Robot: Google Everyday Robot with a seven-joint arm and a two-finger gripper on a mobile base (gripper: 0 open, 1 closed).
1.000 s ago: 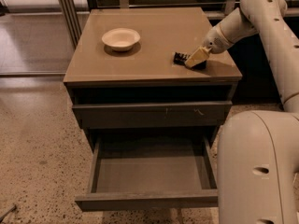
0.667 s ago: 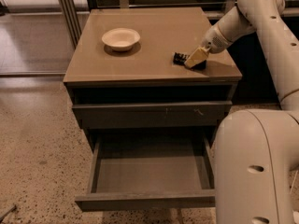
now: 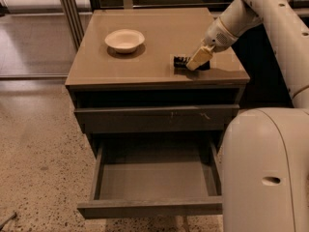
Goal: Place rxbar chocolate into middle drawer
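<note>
The rxbar chocolate (image 3: 181,61) is a small black bar held just above the brown cabinet top (image 3: 159,33) near its right front corner. My gripper (image 3: 199,58) reaches in from the upper right and grips the bar around its middle. The middle drawer (image 3: 153,180) is pulled out below, with a grey inside and nothing in it. Its plain front panel (image 3: 149,209) faces the camera.
A white bowl (image 3: 124,39) stands on the cabinet top at the left. The shut top drawer front (image 3: 154,118) with pale scratches is above the open drawer. My white arm is in front of the drawer's right side. Speckled floor (image 3: 38,168) lies to the left.
</note>
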